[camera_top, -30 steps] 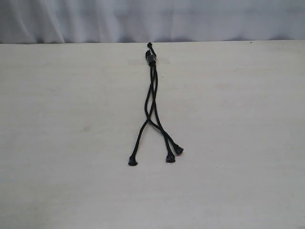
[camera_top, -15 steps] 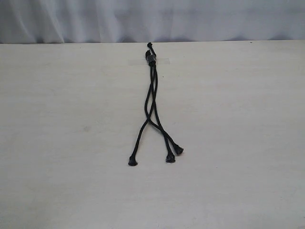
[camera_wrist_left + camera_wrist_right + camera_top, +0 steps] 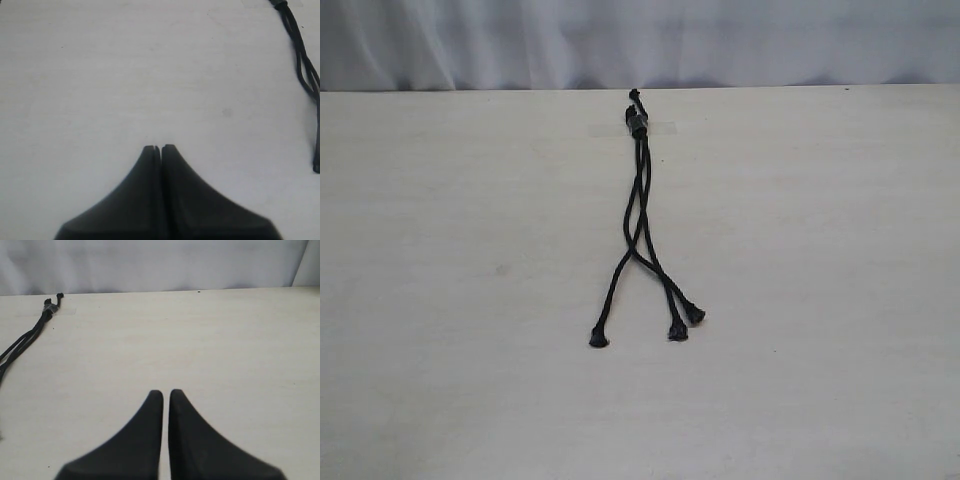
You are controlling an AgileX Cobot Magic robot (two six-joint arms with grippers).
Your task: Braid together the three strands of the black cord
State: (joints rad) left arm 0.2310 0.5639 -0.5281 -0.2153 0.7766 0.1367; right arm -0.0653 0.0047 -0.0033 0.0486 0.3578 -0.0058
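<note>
Here, the black cord [image 3: 638, 200] lies flat on the pale surface [image 3: 820, 300], in the middle of the exterior view. It runs from its knotted head at 12 o'clock down toward 6 o'clock. The knot [image 3: 637, 122] sits near the far edge of the surface, with a strip of clear tape [image 3: 663, 128] lying across it.

Below the knot, the three strands [image 3: 642, 225] run close together and cross loosely about halfway along, then fan apart. One strand swings off toward 7 o'clock, and its frayed end [image 3: 598, 339] lies well apart from the others. The other two head toward 5 o'clock and finish just beside each other. A grey curtain [image 3: 720, 40] hangs behind the surface at 12 o'clock.

My left tool [image 3: 160, 148] is closed, with only a hairline slit between its tips, and it grips nothing. It points at bare surface, and in its wrist view the cord lies well off to one side. My right tool [image 3: 166, 392] is closed too, with a narrow gap between its tips and nothing in it. The cord is well apart from it as well, near the edge of that wrist view.
</note>
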